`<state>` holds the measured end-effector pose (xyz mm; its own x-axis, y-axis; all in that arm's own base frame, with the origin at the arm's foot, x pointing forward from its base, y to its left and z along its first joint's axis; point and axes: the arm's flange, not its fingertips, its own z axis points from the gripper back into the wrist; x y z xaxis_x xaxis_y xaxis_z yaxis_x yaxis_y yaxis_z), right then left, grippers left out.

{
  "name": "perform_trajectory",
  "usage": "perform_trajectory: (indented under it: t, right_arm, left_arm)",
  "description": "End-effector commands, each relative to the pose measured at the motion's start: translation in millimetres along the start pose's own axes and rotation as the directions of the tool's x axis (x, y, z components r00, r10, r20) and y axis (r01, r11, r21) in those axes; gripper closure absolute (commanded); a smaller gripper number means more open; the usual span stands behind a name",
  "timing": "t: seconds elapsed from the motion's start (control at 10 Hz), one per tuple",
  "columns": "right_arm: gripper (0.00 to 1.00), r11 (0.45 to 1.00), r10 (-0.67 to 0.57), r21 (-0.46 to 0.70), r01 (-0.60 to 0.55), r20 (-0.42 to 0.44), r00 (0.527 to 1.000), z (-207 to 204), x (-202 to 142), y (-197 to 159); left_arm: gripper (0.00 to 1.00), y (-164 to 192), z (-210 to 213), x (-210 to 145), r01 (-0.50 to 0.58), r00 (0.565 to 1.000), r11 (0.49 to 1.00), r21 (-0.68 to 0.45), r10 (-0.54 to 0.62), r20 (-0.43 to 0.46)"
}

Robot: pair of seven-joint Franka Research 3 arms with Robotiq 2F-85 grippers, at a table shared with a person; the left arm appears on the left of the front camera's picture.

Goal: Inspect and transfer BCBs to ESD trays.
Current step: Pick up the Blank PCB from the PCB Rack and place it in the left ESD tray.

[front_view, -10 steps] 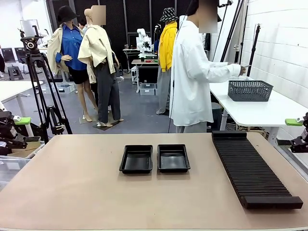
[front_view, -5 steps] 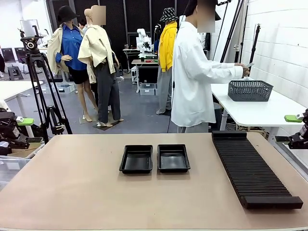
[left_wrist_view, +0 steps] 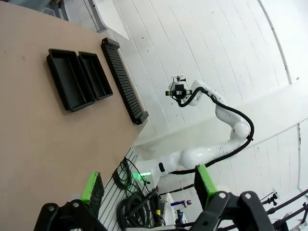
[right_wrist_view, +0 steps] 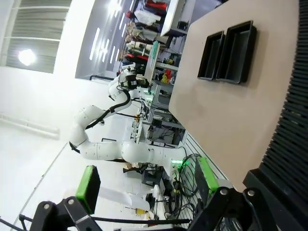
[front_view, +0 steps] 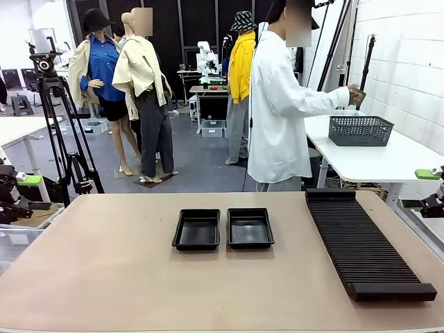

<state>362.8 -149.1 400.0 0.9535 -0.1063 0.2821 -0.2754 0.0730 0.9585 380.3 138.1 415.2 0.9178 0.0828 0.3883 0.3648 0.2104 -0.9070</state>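
Two black ESD trays, the left one (front_view: 197,229) and the right one (front_view: 250,227), lie side by side at the table's middle, and both look bare inside. They also show as the trays (left_wrist_view: 79,78) and the trays (right_wrist_view: 226,50) in the wrist views. The person (front_view: 277,104) at the far side is turned toward a side table, with a hand (front_view: 355,96) raised on a small dark-green flat piece, too small to tell as a BCB. My left gripper (front_view: 15,193) (left_wrist_view: 148,183) hangs open off the table's left edge. My right gripper (front_view: 424,190) (right_wrist_view: 147,182) hangs open off the right edge.
A long black slotted rack (front_view: 364,243) runs along the table's right part. A grey mesh basket (front_view: 360,130) stands on the white side table behind. A camera tripod (front_view: 59,125) stands at the back left. The tan tabletop (front_view: 104,270) is bare in front of the trays.
The person's hand has swung over the basket and now sits higher, holding a small dark piece. My left gripper has sunk slightly toward the left edge; the right one barely shifted.
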Motion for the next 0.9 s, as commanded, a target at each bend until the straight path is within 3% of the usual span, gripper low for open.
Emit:
perform_trajectory:
  t: [0.0,0.8]
  right_arm:
    - [0.00,1.000,0.010,0.011,-0.009,-0.047,0.999,12.1,-0.9,-9.5]
    - [0.00,1.000,-0.030,0.007,0.030,-0.028,0.999,13.1,-3.7,-18.0]
  left_arm:
    - [0.00,2.6,11.4,1.0,0.015,1.000,1.000,-0.007,-0.015,0.002]
    - [0.00,11.4,16.6,-3.1,-0.027,0.999,1.000,0.009,0.027,0.034]
